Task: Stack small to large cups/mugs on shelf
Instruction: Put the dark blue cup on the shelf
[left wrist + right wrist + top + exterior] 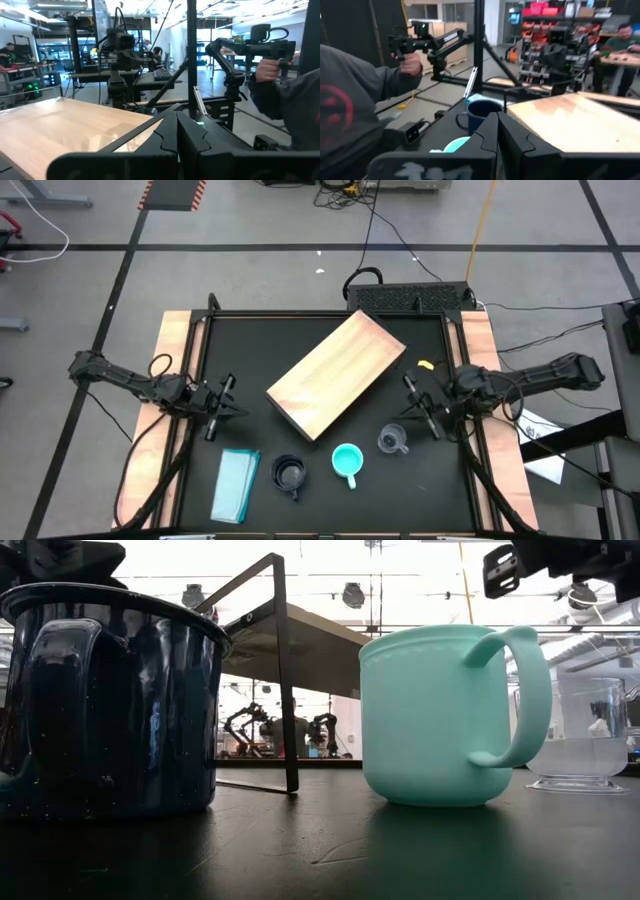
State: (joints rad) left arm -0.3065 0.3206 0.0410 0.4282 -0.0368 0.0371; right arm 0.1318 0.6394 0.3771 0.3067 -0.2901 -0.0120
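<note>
Table, black top, holds everything. Shelf: long pale wood board, lying diagonal at mid table, nothing stacked on it yet. Looks stiff, heavy, flat; likely stays put as the landing surface.

Pale-teal block lies flat at the near left, not part of the job.

Cups sit in a row along the near edge, in front of the shelf, apart from each other. Dark navy mug is leftmost, just beside the block; looks like speckled enamel, rigid, probably the heaviest, glossy so maybe slippery. Take by rim wall or handle. Turquoise mug is in the middle, handle toward the near edge; looks like plastic, light, matte, decent friction; pinch the rim wall. Small clear cup is rightmost, nearest the right arm; thin transparent wall, light, tips easily, hard to see; grip gently at the rim.

Left end effector hovers left of the shelf, fingers closed together, holding nothing. Right end effector hovers right of the shelf, just behind the clear cup, also closed and empty.
</note>
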